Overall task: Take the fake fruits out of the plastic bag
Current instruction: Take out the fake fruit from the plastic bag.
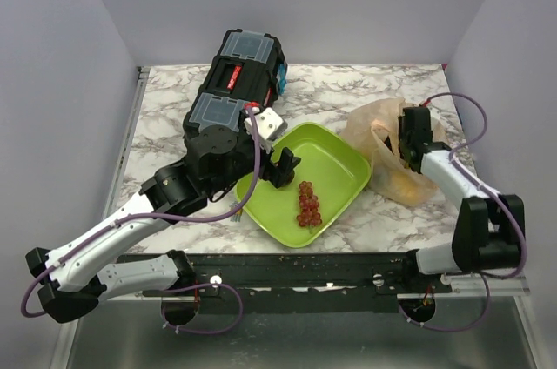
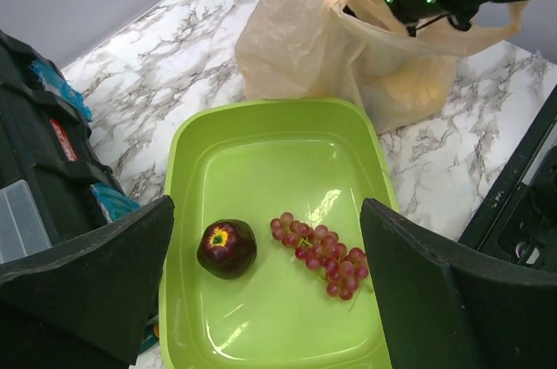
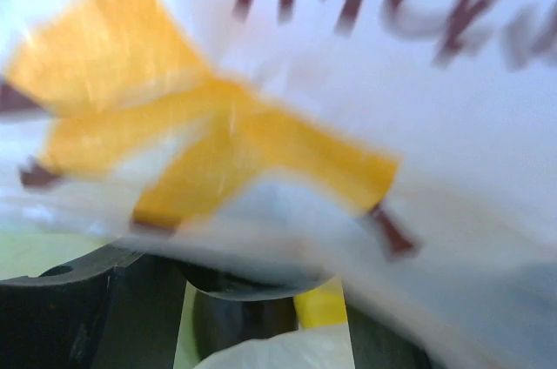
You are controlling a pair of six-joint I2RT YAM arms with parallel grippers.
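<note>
The peach-orange plastic bag (image 1: 389,153) lies right of the lime-green tray (image 1: 344,169). A red grape bunch (image 1: 308,204) lies in the tray, and the left wrist view shows it (image 2: 320,253) beside a dark maroon round fruit (image 2: 226,248). My left gripper (image 1: 283,167) hovers over the tray, open and empty, with both fruits in view between its fingers (image 2: 87,286). My right gripper (image 1: 409,138) is at the bag's mouth. Its view is blurred and filled by bag plastic (image 3: 287,108), with something yellow (image 3: 322,304) below. Yellowish shapes (image 1: 402,184) show through the bag.
A black toolbox (image 1: 237,82) with clear lid compartments stands at the back left, close behind my left arm. The marble table (image 1: 348,90) is walled at the back and on both sides. A black rail (image 1: 305,265) runs along the near edge.
</note>
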